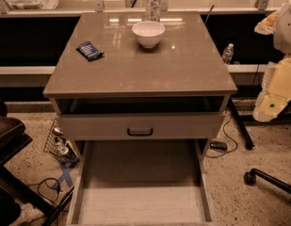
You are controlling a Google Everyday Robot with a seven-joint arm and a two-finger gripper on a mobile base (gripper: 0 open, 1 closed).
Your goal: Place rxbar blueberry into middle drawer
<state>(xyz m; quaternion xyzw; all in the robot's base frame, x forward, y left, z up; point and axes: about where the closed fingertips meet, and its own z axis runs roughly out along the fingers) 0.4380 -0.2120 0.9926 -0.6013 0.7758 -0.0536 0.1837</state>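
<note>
The rxbar blueberry (90,50), a small dark blue wrapper with pale print, lies flat on the cabinet's grey countertop (182,65) near its left edge. The middle drawer (140,192) is pulled out at the bottom of the view, with pale side walls and a bare grey-beige floor. A closed drawer front with a dark handle (140,132) sits above it. Pale parts of my arm (277,84) show at the right edge, off to the side of the cabinet. The gripper's open fingers are in view there, and nothing is held in sight.
A white bowl (148,33) and a clear water bottle (153,1) stand at the back middle of the countertop. A chair base (267,179) and cables lie on the floor at right. A wire basket (60,142) and dark furniture (8,140) stand at left.
</note>
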